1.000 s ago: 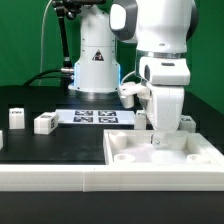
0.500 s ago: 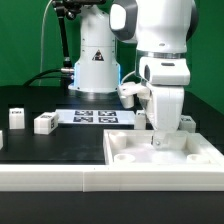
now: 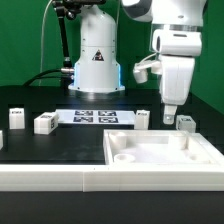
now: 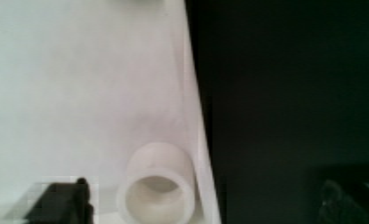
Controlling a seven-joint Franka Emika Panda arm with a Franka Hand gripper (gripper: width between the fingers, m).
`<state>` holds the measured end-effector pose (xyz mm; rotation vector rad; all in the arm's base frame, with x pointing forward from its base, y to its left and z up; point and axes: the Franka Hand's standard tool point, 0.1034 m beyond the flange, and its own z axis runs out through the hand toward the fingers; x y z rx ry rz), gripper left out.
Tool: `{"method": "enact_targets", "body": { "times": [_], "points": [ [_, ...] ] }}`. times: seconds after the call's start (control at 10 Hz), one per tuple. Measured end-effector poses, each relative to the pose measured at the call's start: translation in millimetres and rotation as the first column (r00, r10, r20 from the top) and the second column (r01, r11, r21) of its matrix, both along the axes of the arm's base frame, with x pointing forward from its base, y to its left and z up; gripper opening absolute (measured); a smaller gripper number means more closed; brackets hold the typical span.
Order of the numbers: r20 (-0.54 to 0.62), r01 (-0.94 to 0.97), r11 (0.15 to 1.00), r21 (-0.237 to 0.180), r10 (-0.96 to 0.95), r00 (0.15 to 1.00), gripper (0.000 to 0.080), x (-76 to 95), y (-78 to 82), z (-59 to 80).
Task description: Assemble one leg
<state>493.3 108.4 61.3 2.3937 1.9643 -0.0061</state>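
Several small white legs with marker tags stand on the black table: two at the exterior view's left (image 3: 15, 118) (image 3: 44, 122), one behind the tray (image 3: 143, 118) and one at the right (image 3: 185, 122). The large white tray-like piece (image 3: 150, 158) lies in front. My gripper (image 3: 168, 112) hangs above the tray's far right corner, between the two right legs, open and empty. In the wrist view my gripper (image 4: 202, 200) has its dark fingers (image 4: 56, 202) wide apart over the tray's edge, with a round socket (image 4: 158, 190) between them.
The marker board (image 3: 95, 117) lies flat on the table behind the tray. The robot's white base (image 3: 95, 60) stands at the back with cables beside it. A white ledge (image 3: 60, 180) runs along the front.
My gripper has lifted off the tray's far right corner and moved up and toward the exterior view's right. The legs and tray have not moved.
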Motion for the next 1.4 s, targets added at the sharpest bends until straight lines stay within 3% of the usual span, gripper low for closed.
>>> {"method": "enact_targets", "body": {
  "times": [0.3, 0.5, 0.8, 1.0, 1.2, 1.4],
  "points": [
    [-0.001, 0.033, 0.999, 0.002, -0.033, 0.999, 0.0649, -0.8, -1.2, -2.9],
    [0.006, 0.169, 0.985, 0.010, -0.169, 0.986, 0.0649, -1.5, -0.1, -3.2],
    [0.024, 0.566, 0.821, 0.076, -0.569, 0.822, 0.0649, -18.0, 19.1, -8.0],
    [-0.005, 0.760, 0.643, 0.094, -0.763, 0.646, 0.0649, -25.9, 32.5, -12.1],
    [-0.033, 0.859, 0.504, 0.097, -0.860, 0.508, 0.0649, -29.0, 39.6, -14.6],
    [-0.048, 0.898, 0.429, 0.097, -0.899, 0.435, 0.0649, -30.0, 43.4, -14.8]
  ]
}}
